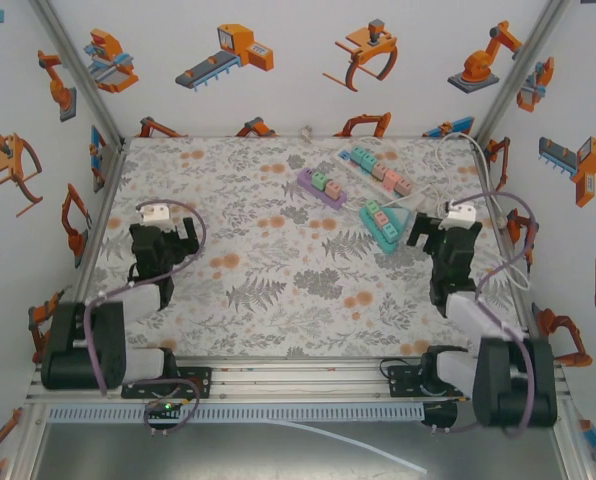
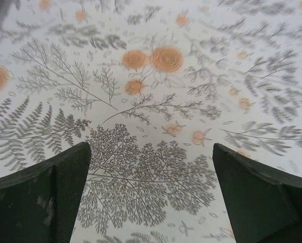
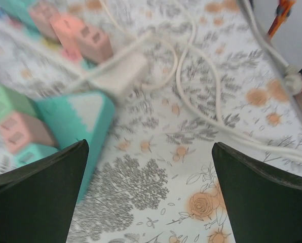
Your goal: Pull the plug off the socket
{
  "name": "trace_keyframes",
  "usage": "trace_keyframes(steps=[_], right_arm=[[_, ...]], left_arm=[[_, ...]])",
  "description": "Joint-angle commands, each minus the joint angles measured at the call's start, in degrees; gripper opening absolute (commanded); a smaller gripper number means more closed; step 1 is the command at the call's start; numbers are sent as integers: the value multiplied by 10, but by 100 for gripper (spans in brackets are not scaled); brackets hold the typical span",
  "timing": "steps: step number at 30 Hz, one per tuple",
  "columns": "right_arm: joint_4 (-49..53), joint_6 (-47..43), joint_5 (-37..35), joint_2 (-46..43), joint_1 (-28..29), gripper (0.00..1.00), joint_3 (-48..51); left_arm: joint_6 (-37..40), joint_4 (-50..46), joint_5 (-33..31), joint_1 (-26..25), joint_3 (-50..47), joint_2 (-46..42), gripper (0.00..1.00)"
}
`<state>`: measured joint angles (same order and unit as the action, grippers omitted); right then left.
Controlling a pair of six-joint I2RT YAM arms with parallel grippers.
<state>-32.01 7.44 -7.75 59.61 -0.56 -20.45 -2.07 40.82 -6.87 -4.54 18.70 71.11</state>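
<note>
A teal power strip [image 1: 382, 226] with pink and green socket blocks lies right of the table's centre. In the right wrist view its teal end [image 3: 75, 119] is at the left. Just beyond that end is the end of a white strip [image 3: 121, 72] with a white cable [image 3: 201, 96] looping away to the right. Blur hides whether a plug is seated in a socket. My right gripper [image 3: 150, 152] is open, well above the cloth to the right of the strip's end, with nothing between its fingers. My left gripper [image 2: 151, 152] hangs open over bare floral cloth at the left [image 1: 164, 235].
A purple strip [image 1: 319, 187] and a white strip with pink and teal blocks [image 1: 376, 168] lie behind the teal one. White cable runs along the right wall [image 1: 483, 175]. Printed walls close in the table on three sides.
</note>
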Motion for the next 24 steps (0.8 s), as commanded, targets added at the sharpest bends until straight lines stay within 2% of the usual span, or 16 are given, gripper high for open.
trace_keyframes(steps=[1,3,6,7,9,12,16,18,21,24], right_arm=[[193,110,-20,-76,4,97,-65],[269,130,40,-81,4,95,-118],[356,139,140,-23,7,93,-215],[396,145,161,10,7,93,-258],[463,156,152,75,7,89,-340],[499,172,126,160,6,89,-408],[489,173,143,276,6,88,-471],[505,166,156,331,6,88,-503],[508,149,174,389,6,80,-525],[520,125,207,439,6,71,-550]], left_arm=[[-22,-122,-41,-24,2,-128,97],[-68,-215,-33,-46,22,-208,97],[-116,-313,-6,-104,55,-296,97],[-123,-332,7,-131,67,-315,97],[-133,-355,30,-185,90,-334,97],[-130,-375,50,-276,122,-324,97],[-94,-389,71,-394,160,-269,97],[-63,-409,83,-437,179,-235,97],[-9,-464,69,-487,201,-196,97],[5,-494,37,-506,204,-181,97]])
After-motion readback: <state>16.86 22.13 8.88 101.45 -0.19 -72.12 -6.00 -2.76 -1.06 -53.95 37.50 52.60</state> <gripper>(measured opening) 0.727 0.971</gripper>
